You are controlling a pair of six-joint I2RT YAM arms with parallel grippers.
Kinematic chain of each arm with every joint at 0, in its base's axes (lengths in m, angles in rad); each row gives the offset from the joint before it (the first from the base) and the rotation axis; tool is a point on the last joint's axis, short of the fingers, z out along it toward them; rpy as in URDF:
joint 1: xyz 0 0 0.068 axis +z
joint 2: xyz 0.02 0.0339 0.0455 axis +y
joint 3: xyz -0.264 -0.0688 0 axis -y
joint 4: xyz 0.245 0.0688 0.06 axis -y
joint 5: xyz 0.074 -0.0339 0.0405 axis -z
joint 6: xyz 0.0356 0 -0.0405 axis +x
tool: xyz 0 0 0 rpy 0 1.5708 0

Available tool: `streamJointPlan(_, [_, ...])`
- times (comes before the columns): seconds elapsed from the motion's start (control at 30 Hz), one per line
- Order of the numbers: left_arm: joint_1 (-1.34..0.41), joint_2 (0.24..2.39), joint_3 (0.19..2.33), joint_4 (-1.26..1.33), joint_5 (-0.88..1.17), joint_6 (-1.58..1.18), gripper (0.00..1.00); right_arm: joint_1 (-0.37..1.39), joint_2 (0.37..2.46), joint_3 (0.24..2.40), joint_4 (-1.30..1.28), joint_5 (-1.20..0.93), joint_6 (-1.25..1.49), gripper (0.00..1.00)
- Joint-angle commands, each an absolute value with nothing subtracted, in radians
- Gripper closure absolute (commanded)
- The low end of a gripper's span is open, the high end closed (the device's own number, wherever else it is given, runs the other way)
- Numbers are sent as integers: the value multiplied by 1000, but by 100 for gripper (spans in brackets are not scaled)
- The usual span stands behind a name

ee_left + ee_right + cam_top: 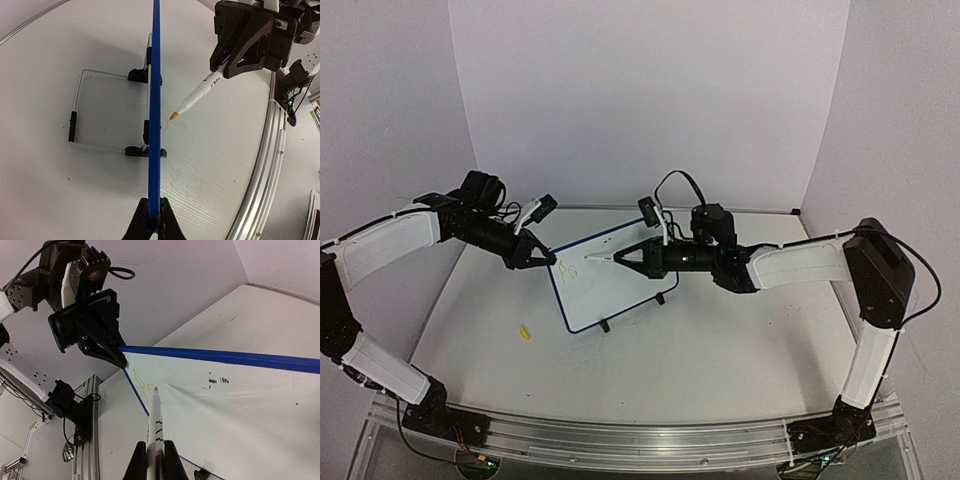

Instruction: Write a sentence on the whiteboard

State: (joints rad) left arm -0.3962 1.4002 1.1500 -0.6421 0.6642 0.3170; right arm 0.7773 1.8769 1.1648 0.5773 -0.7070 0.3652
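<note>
Item: whiteboard, blue-framed, propped tilted on its wire stand near the middle of the worktop. Left fingers pinched tight on the board's edge at its upper left corner, steadying it. Right fingers closed on a white marker, its orange tip aimed at the board face just beside the sentence, a faint yellow-green scrawl close to the left frame. Step in hand, as judged: laying down further letters. To do well: bring the tip to light, even contact, since hard pressure could rock the board back on its stand; hold the left pinch firm; run strokes rightward into the bare white area, lifting between letters. Hard to make out: whether the tip touches the face, as the left wrist view suggests a slight gap; what the scrawl reads, too faint; the board's lower right, cut off in the right wrist view. Loose: yellow cap on the worktop, well apart from the board.
</note>
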Motion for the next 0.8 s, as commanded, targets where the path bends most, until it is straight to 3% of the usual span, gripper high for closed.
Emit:
streamJointPlan(0.0, [-402,1422,1194,-674,689,322,100,775,1906,1221,623,-703,371,100])
streamJointPlan(0.77, [-402,1421,1195,-673,686,323,100,775,1969,1263,567,-695,364,100])
